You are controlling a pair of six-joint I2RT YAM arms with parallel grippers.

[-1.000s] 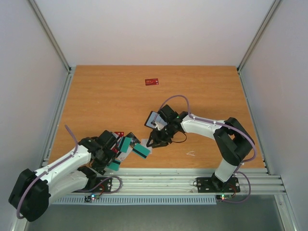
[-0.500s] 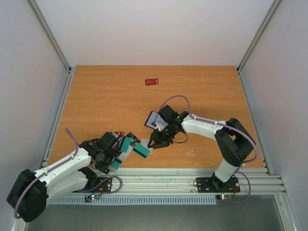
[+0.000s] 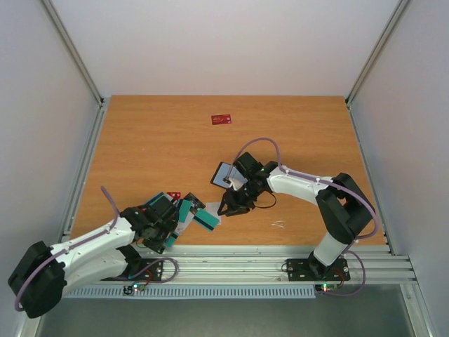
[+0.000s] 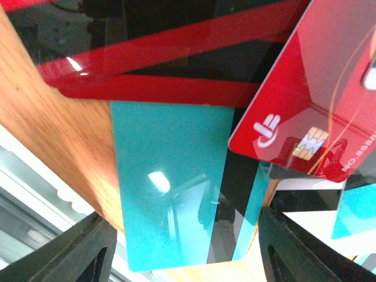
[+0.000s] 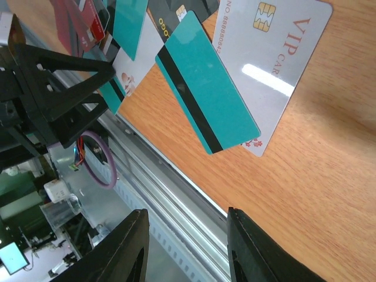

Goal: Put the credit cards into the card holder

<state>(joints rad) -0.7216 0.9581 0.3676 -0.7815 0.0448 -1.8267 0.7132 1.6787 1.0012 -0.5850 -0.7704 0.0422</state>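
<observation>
The credit cards [image 3: 191, 214] are lying in a loose, overlapping heap at the near left of the bench [image 3: 154, 147], right up against its front edge, with the metal rail [image 3: 280, 256] running just beyond. The left pincer [image 4: 182, 220] is hanging low over that heap with its jaws spread wide, one finger on either side of a black-striped teal card [image 4: 170, 176]. I'm seeing nothing gripped between them. That teal card's lower corner is reaching almost to the bench's edge, and only a thin strip of wood is showing beneath it. A red card [image 4: 317, 111] with a chip is overlapping its upper right corner, and a glossy black card with red bands [image 4: 176, 35] is lying above it.

The right pincer [image 5: 187, 214] is hovering over the heap's right end, jaws partly apart and holding nothing. Below it a teal striped card [image 5: 205, 100] is lying slantwise across a white VIP card [image 5: 276, 64], both flat, with bare wood between their corners and the rail.

The card holder [image 3: 224, 173] is sitting just beside the right arm's wrist, further from the rail than the heap, its pale inside showing. From above I can't quite tell whether it is resting flat or propped. A lone red card [image 3: 222, 119] is lying well apart towards the far side, with open wood all round it.
</observation>
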